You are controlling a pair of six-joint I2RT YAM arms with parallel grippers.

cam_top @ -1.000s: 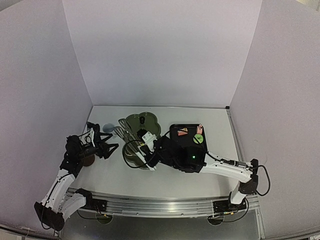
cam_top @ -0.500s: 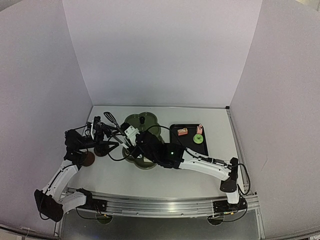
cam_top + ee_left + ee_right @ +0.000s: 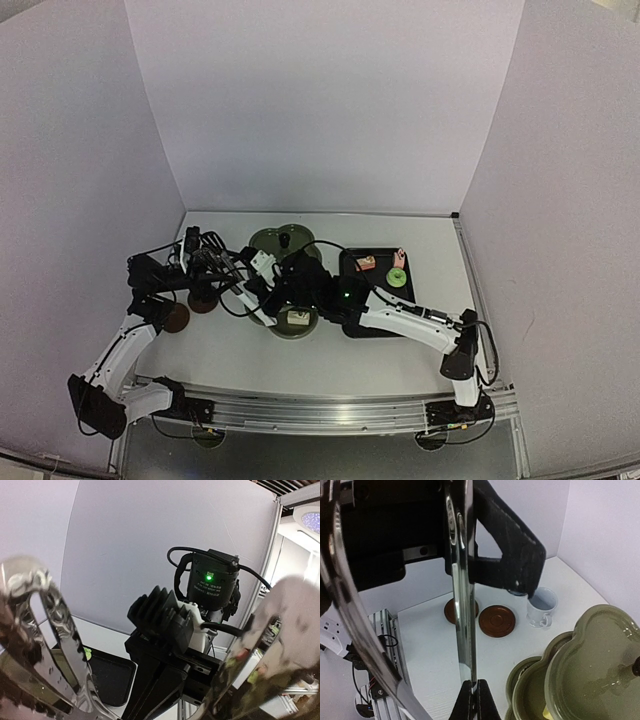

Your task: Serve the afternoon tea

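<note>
seemingly our right gripper [image 3: 472,700] pinches the tongs [image 3: 462,605]; left gripper [image 3: 212,262], we cannot tell. beside them: glossy olive lobed stand [image 3: 590,655].

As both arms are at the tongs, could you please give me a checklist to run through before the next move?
1. Right gripper shut on the tongs: ok.
2. Left gripper gripping the tongs: cannot tell.
3. Stand upright: ok.
4. Cup on a coaster: not ok, it stands beside it.
5. Tray emptied of cakes: not ok, three lie on it.
</note>
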